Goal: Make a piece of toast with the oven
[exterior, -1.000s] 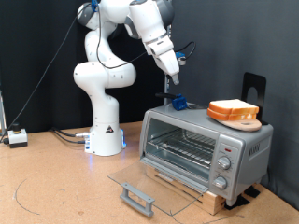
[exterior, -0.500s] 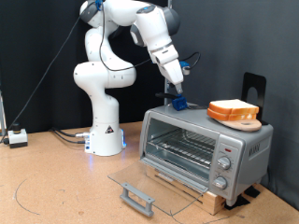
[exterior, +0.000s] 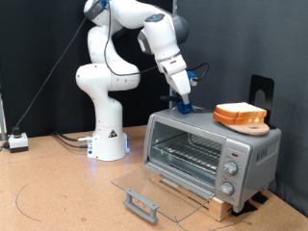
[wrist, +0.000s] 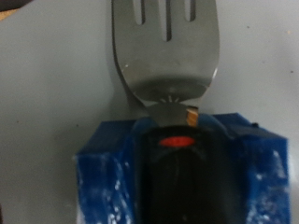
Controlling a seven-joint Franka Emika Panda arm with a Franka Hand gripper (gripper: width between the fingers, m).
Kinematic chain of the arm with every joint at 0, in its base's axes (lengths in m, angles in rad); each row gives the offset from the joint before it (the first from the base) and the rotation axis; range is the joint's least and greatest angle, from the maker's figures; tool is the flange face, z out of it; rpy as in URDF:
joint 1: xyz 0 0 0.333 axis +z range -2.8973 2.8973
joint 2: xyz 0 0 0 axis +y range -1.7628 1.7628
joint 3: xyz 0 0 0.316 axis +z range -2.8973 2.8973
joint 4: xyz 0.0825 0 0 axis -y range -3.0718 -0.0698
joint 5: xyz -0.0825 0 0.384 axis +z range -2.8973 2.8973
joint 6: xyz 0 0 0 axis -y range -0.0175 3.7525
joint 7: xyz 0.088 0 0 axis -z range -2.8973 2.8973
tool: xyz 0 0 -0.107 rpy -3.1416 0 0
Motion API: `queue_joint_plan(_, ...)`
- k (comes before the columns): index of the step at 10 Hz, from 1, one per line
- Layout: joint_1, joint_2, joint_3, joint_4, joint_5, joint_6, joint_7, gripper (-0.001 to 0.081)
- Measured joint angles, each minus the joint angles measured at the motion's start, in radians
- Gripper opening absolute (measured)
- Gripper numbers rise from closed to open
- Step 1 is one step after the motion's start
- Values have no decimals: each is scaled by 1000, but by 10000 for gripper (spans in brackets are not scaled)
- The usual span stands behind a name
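The silver oven (exterior: 210, 152) stands at the exterior view's right with its glass door (exterior: 154, 191) folded down open and the wire rack bare inside. Two bread slices (exterior: 239, 114) are stacked on a round wooden board (exterior: 252, 125) on the oven's top. My gripper (exterior: 183, 104) reaches down to the top's left part, where a blue holder stands. In the wrist view a flat metal fork-shaped tool (wrist: 164, 49) lies on the grey surface. Its black handle (wrist: 176, 154) sits in the blue holder (wrist: 103, 177).
The white robot base (exterior: 108, 135) stands behind the oven at the exterior view's left. A small white box with cables (exterior: 16, 141) lies at the far left. A black upright panel (exterior: 262, 96) stands behind the bread. The oven sits on a wooden block.
The gripper has moved down to the blue holder on the oven's top.
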Motion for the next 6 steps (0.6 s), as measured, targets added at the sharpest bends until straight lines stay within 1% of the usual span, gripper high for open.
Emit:
queue_joint_plan(3,-2,11,53,-10,28,36,0,809)
queue_joint_plan(6,-6,43,87,-11,65,74,0,809)
